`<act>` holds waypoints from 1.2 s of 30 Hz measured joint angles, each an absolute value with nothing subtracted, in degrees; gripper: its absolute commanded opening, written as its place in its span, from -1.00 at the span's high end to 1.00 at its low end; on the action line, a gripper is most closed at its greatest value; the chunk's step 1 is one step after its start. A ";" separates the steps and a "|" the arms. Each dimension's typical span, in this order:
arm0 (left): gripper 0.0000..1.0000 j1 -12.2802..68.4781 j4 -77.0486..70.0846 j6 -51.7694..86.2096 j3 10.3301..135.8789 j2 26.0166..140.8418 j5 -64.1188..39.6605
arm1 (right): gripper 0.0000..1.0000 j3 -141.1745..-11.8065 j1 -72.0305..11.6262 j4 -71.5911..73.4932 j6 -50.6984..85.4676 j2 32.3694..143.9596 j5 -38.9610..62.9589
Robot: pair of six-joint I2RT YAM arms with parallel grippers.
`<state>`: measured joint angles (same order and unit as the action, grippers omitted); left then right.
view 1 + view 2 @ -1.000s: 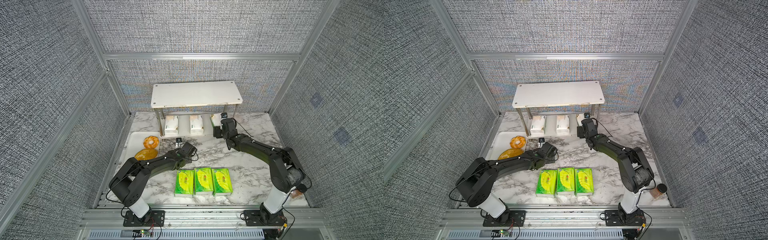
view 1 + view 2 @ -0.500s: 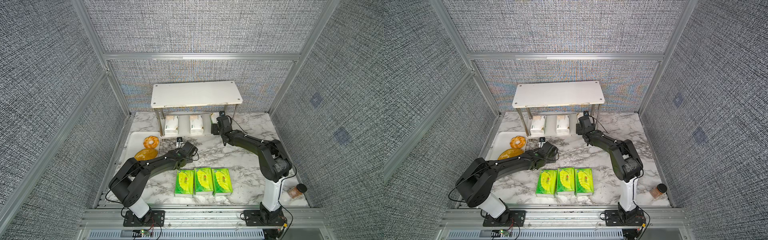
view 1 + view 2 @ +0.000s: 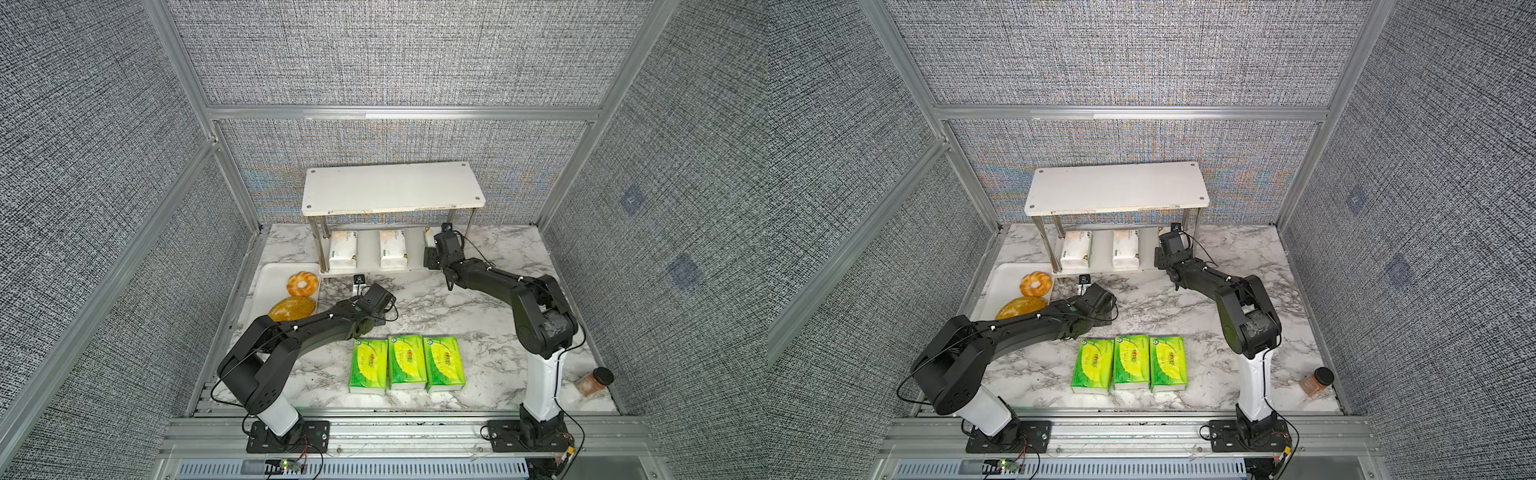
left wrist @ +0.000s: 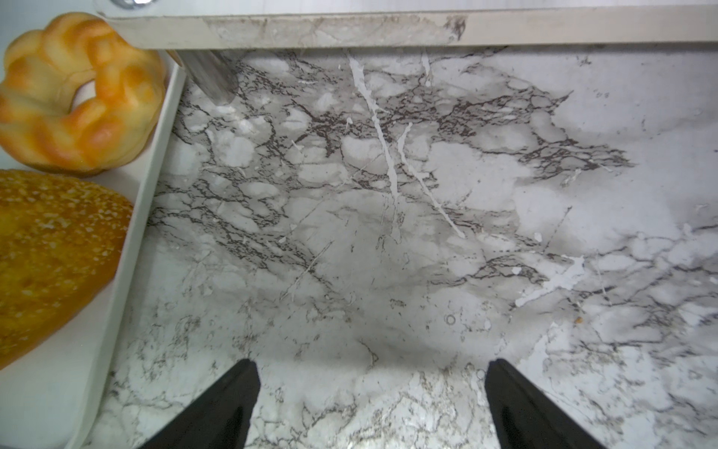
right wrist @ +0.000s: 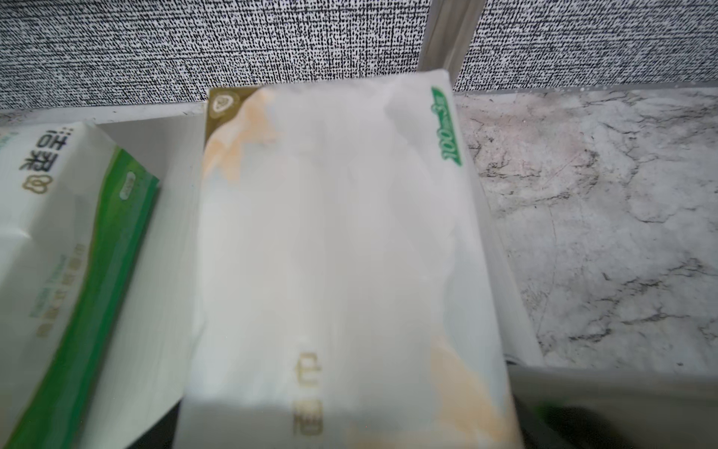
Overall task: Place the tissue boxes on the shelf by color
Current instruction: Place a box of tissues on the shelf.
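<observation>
Three green tissue boxes lie side by side near the table's front. The shelf stands at the back with a bare top board. Two white tissue boxes rest on its lower board. A third white one lies at that board's right end, between the jaws of my right gripper; the fingers barely show, so contact is unclear. My left gripper hovers open over bare marble in front of the shelf, holding nothing.
A white tray at the left holds a ring bread and a loaf, close beside my left gripper. A spice jar stands at the front right corner. Grey fabric walls enclose the table.
My right arm has folded in, its elbow swinging left and uncovering the spice jar, while its gripper stayed at the shelf's right end. The left arm has not moved.
</observation>
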<state>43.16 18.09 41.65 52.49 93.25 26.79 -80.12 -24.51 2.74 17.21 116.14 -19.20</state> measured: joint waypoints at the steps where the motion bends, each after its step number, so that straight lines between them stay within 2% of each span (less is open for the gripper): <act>1: -0.92 43.18 18.09 41.65 52.49 93.25 26.79 | -0.68 -80.12 -24.53 2.74 17.21 116.18 -19.18; 17: -0.92 43.24 18.06 42.11 51.92 92.84 26.83 | -0.69 -84.60 -23.83 2.74 15.64 119.15 -17.91; 36: -0.92 43.24 18.11 42.26 51.64 92.36 26.87 | -0.84 -85.56 -23.75 1.26 13.80 116.77 -16.40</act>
<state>43.24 18.11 42.26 51.64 92.36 26.87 -85.56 -23.75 1.26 13.80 116.77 -16.40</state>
